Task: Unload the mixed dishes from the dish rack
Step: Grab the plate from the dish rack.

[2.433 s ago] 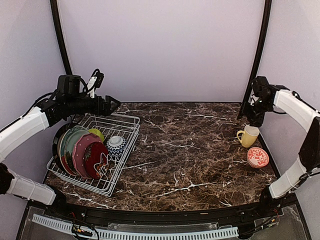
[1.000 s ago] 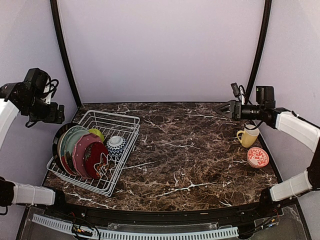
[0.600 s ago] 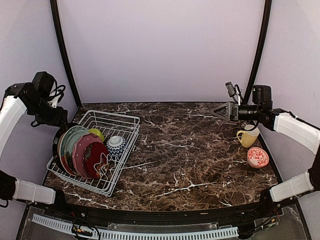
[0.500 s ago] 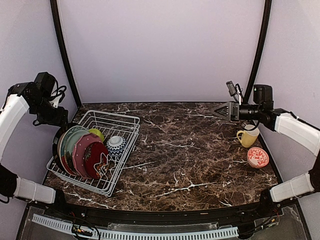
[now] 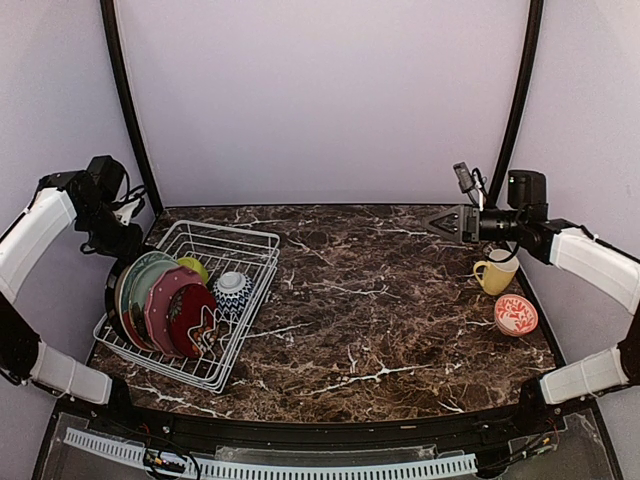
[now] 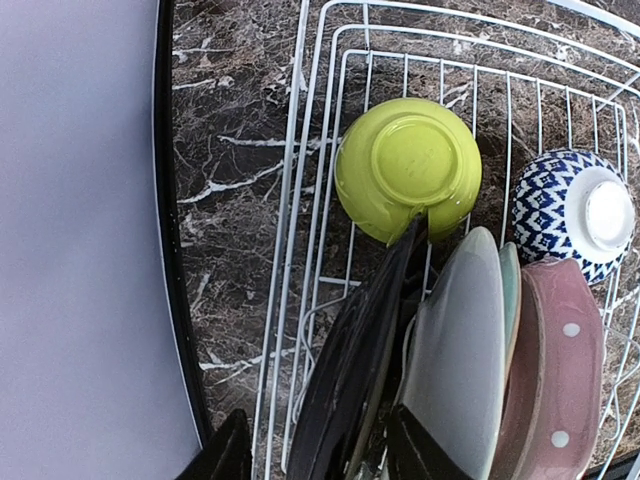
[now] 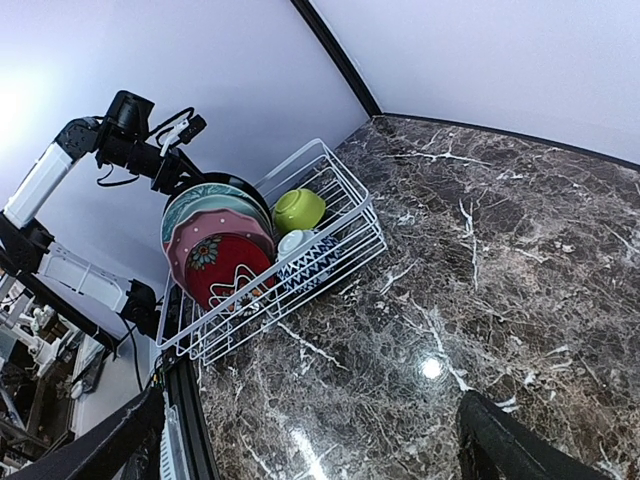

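Observation:
The white wire dish rack point(image 5: 252, 240) stands at the table's left. Upright in it are a black plate point(image 6: 350, 380), a pale green plate point(image 6: 462, 340), a pink-rimmed plate point(image 6: 555, 370) and a dark red floral plate point(image 5: 190, 318). A lime-green bowl point(image 6: 405, 165) and a blue-white bowl point(image 6: 565, 210) lie behind them. My left gripper point(image 6: 320, 455) straddles the black plate's top rim, open, with a gap at the left finger point(image 6: 225, 455). My right gripper point(image 5: 432, 222) hangs open and empty above the table's right half. A yellow mug point(image 5: 496, 272) and a red-white bowl point(image 5: 516, 314) sit at the right.
The brown marble tabletop point(image 5: 380, 300) spreads between the rack and the mug. A black frame post point(image 5: 125, 110) and the lilac wall stand close behind my left arm. A second post point(image 5: 518, 110) rises behind the right arm.
My left gripper has come down and leftwards to the rack's left end, and its jaws have narrowed around the black plate. The right gripper has shifted slightly left.

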You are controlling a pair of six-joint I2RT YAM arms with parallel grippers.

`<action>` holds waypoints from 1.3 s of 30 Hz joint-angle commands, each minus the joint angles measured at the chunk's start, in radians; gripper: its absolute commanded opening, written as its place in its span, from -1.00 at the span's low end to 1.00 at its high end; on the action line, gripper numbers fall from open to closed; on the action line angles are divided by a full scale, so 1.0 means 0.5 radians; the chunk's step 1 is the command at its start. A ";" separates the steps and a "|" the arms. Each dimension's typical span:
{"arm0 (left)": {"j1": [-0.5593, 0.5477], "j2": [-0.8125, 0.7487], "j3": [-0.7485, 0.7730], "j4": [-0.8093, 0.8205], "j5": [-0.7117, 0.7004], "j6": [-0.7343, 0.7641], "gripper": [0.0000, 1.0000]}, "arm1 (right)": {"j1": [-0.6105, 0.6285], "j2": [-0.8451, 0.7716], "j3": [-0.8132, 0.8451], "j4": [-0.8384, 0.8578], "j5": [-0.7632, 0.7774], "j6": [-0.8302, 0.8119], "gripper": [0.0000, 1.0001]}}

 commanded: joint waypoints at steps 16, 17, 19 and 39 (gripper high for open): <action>0.006 0.187 0.055 -0.071 0.053 0.224 -0.33 | 0.003 -0.030 -0.021 0.115 -0.038 0.011 0.97; 0.007 0.192 0.054 -0.074 0.047 0.230 -0.41 | 0.004 -0.028 -0.021 0.126 -0.039 0.012 0.97; 0.008 0.196 0.046 -0.080 0.007 0.232 -0.48 | 0.004 -0.032 -0.021 0.128 -0.038 0.012 0.97; 0.009 0.227 0.378 -0.355 -0.044 0.135 -0.98 | 0.004 0.041 0.064 0.094 -0.031 0.027 0.97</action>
